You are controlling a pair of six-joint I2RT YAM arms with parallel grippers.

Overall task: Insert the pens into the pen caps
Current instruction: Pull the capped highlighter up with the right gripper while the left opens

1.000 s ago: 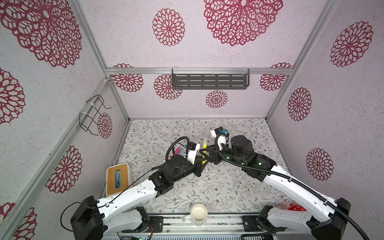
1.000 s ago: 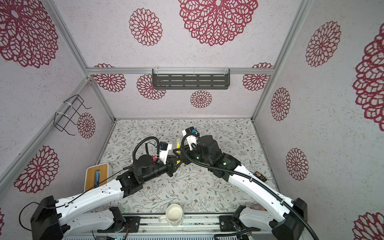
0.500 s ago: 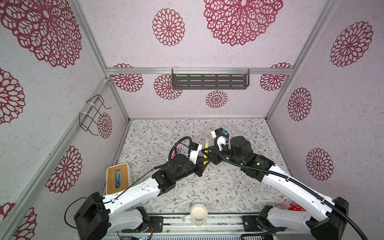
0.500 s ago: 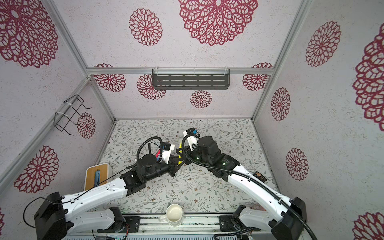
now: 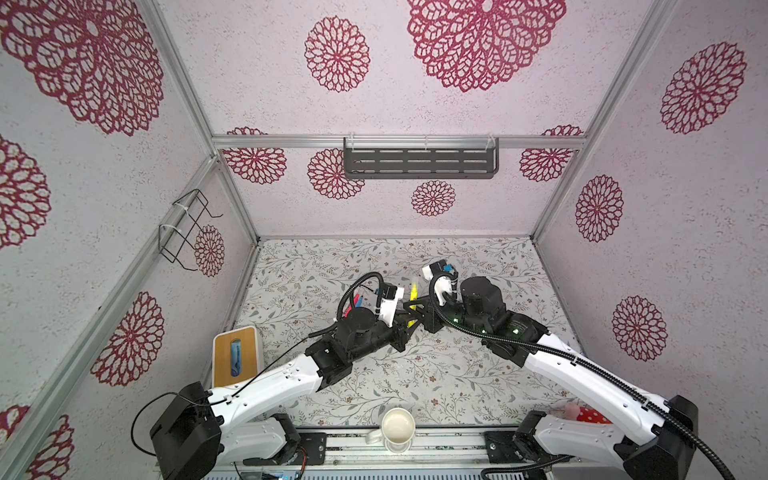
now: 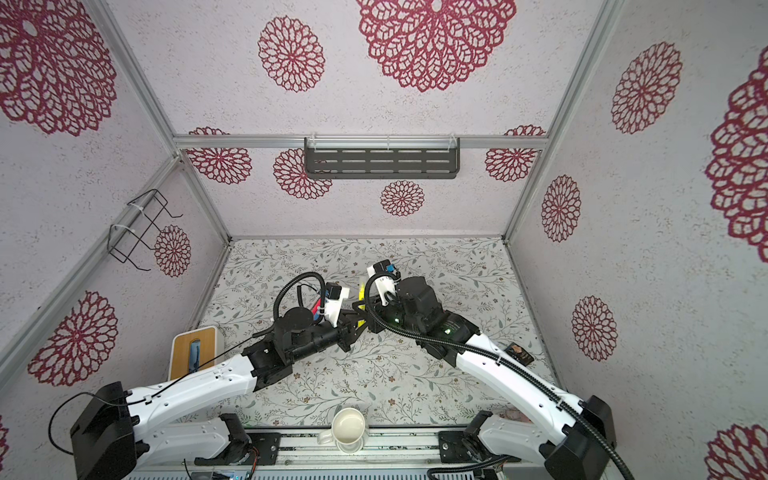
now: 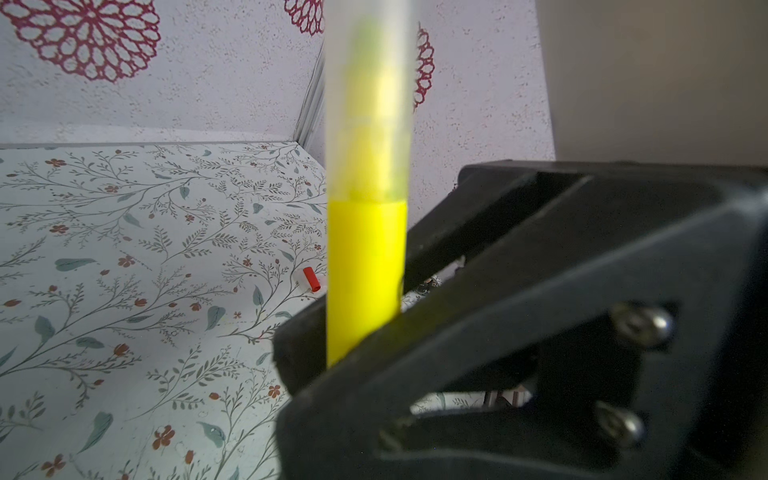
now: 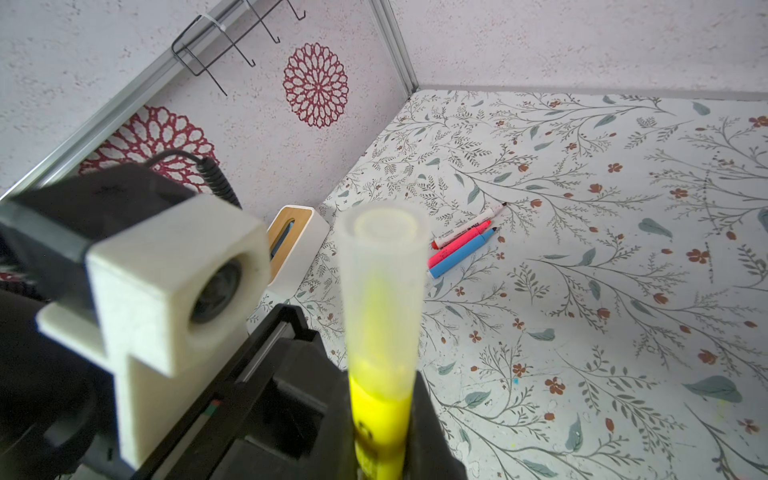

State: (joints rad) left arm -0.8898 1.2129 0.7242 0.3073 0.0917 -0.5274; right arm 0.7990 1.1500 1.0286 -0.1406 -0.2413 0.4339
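My left gripper (image 7: 347, 345) is clamped low on the yellow pen (image 7: 365, 266), whose blurred tip sits inside a frosted cap (image 8: 382, 266). My right gripper (image 8: 380, 440) pinches the same barrel, its tips cropped. A red cap (image 7: 309, 279) lies just beyond the left gripper.

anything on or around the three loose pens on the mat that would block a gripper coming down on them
Nothing visible does. The white-and-red pen, pink pen and blue pen lie side by side on bare mat with nothing on top. But the left gripper and right gripper are both shut on the yellow pen.
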